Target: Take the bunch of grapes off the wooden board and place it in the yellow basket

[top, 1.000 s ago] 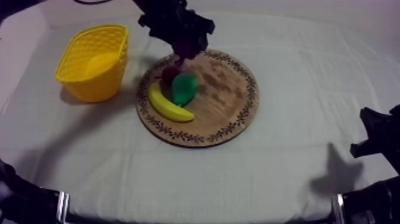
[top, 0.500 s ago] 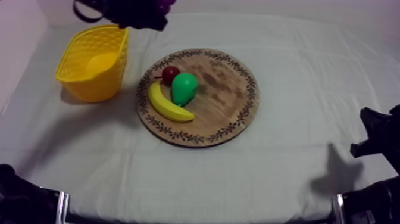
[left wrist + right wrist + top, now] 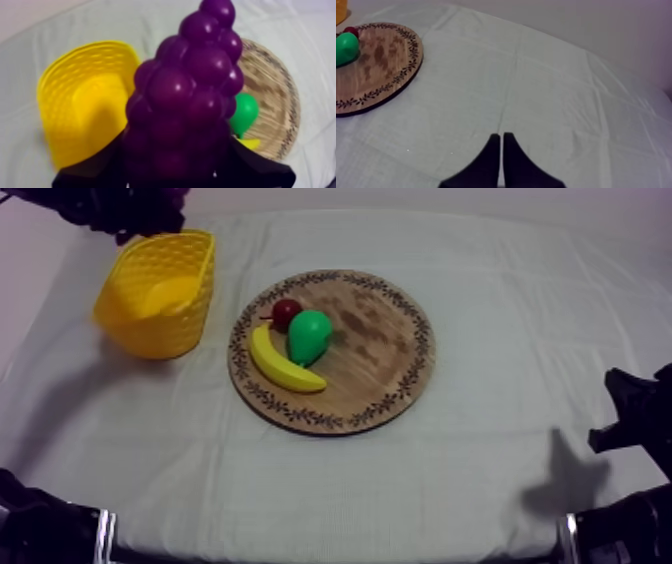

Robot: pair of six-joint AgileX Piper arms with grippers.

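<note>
Grapes (image 3: 190,85), a purple bunch, sit clenched in the left gripper (image 3: 150,213), in the air by the yellow basket (image 3: 170,318). Their long axis runs straight out from the fingers, narrow tip leading. On the wooden board (image 3: 385,348) lie a banana (image 3: 285,368), a small red fruit (image 3: 287,311) and a pear (image 3: 310,336). The right gripper (image 3: 501,150) is pinched together over bare cloth (image 3: 561,100).

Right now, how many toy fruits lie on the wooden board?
3 on the wooden board: the banana at its left rim, the pear beside it, the small red fruit behind. The bunch of grapes is in the left gripper by the yellow basket.
</note>
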